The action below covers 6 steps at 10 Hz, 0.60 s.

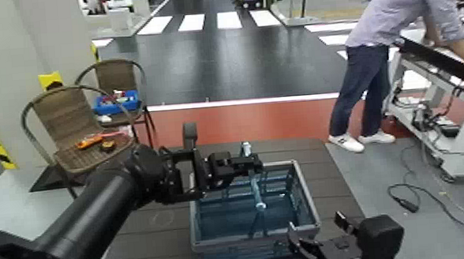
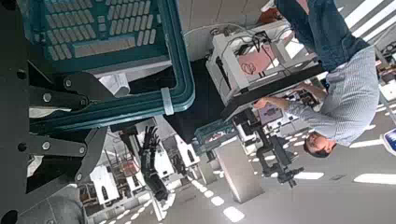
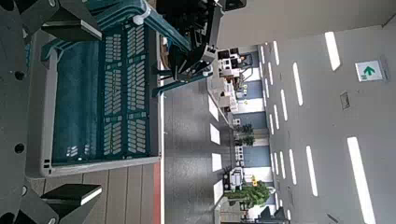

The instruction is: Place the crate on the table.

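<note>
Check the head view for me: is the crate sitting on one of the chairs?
No. The crate rests on the dark slatted table, while the chairs stand apart behind it.

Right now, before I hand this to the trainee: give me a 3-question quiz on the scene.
1. True or false: the person is touching the crate.
2. Which gripper is at the crate's near right corner? A) left B) right
3. What lies on the seat of the nearer chair?

Key
1. False: the person leans over the workbench, away from the crate.
2. B: the right gripper, jaws open. The left gripper is at the raised handle.
3. An orange tool.
</note>
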Available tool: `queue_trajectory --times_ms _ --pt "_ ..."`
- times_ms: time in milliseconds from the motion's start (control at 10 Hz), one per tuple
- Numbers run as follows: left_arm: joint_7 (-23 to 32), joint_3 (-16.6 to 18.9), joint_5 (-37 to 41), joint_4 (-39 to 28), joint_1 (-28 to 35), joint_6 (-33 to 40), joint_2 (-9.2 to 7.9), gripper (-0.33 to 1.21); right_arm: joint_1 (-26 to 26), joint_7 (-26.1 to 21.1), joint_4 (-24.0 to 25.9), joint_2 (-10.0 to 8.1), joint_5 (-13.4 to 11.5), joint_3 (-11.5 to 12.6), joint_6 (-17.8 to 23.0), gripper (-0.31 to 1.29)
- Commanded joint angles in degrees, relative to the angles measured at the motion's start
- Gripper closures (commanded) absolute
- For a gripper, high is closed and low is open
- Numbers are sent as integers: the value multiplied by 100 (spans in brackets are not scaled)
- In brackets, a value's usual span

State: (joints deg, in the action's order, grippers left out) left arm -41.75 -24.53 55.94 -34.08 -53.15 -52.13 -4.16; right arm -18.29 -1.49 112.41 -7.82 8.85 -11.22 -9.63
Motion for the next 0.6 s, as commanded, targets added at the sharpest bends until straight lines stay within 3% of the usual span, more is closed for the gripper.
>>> queue_trajectory --times_ms 100,200,300,600 --pt "-131 1 -268 94 6 1 12 112 1 0 -17 9 20 -3 14 15" --pt "-158 1 -312 121 24 1 12 92 1 0 -26 9 37 -3 5 15" --pt "-184 -17 -330 147 33 1 12 86 1 0 -26 9 46 -3 5 15" --pt "-272 106 -356 156 138 89 12 38 -8 0 -26 18 73 6 5 15"
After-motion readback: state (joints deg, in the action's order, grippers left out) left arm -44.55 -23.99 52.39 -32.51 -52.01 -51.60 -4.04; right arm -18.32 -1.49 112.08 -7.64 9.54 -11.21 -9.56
